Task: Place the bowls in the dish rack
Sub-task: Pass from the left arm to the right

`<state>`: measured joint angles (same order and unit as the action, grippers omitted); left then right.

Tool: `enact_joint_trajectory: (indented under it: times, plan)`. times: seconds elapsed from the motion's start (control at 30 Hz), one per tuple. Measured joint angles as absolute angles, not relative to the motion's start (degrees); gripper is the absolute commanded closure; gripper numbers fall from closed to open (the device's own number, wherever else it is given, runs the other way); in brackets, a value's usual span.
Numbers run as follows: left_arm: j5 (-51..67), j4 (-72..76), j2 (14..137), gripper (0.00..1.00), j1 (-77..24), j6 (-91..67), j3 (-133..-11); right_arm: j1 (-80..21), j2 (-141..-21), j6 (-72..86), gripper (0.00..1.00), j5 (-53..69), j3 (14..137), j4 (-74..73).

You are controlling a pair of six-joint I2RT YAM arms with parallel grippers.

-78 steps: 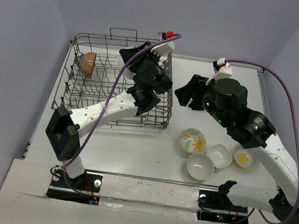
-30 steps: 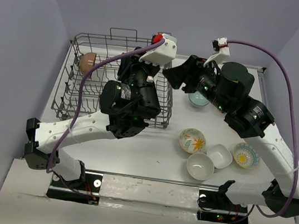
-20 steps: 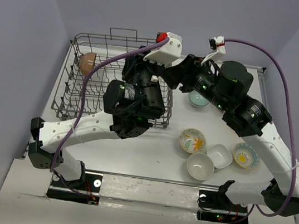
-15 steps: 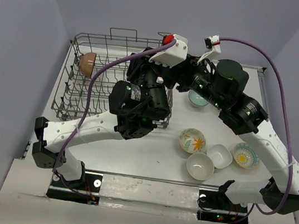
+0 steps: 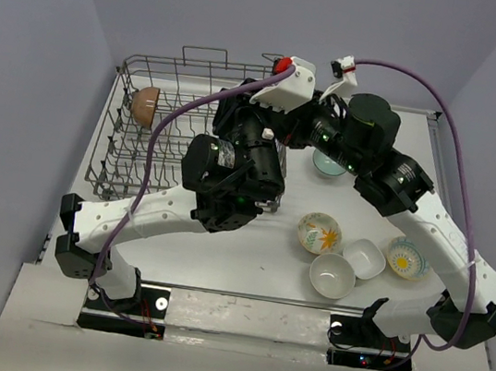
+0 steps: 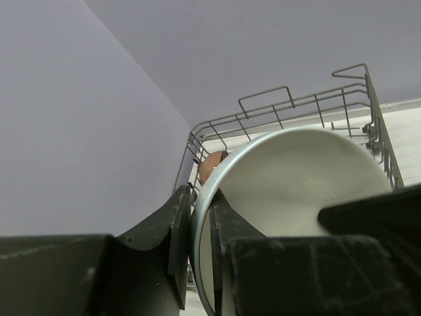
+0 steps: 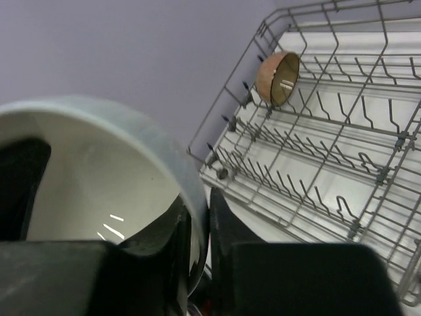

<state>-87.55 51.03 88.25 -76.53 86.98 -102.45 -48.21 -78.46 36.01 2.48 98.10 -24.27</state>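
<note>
Bowl [image 6: 296, 184] rim pinched between left fingers [image 6: 177, 230] and right fingers [image 7: 227, 217].

The left tool [image 6: 200, 220] pinches the rim of a tilted pale bowl [image 6: 296, 184]. Behind it the wire rack [image 6: 289, 105] rises toward one o'clock, and a brown bowl [image 6: 209, 166] shows at the pale bowl's ten o'clock.

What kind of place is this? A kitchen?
Probably a robot lab, not a kitchen: two arms bolted to a white table, plain purple walls, and just a dish rack and bowls set out.
</note>
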Motion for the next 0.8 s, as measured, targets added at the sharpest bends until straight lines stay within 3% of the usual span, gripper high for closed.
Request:
enact_joint_trajectory:
  times: [0.5, 0.8]
  plan:
    - [-87.3, 29.7, 88.1, 1.0, -77.9, 71.9, -108.1, -47.6, -78.3, 37.2, 0.99, 1.5, 99.9, -24.2]
    - [-77.8, -15.5, 88.3, 1.0, -79.2, 35.8, -123.9, -47.7, -77.9, 36.6, 0.99, 0.5, 102.0, -23.9]
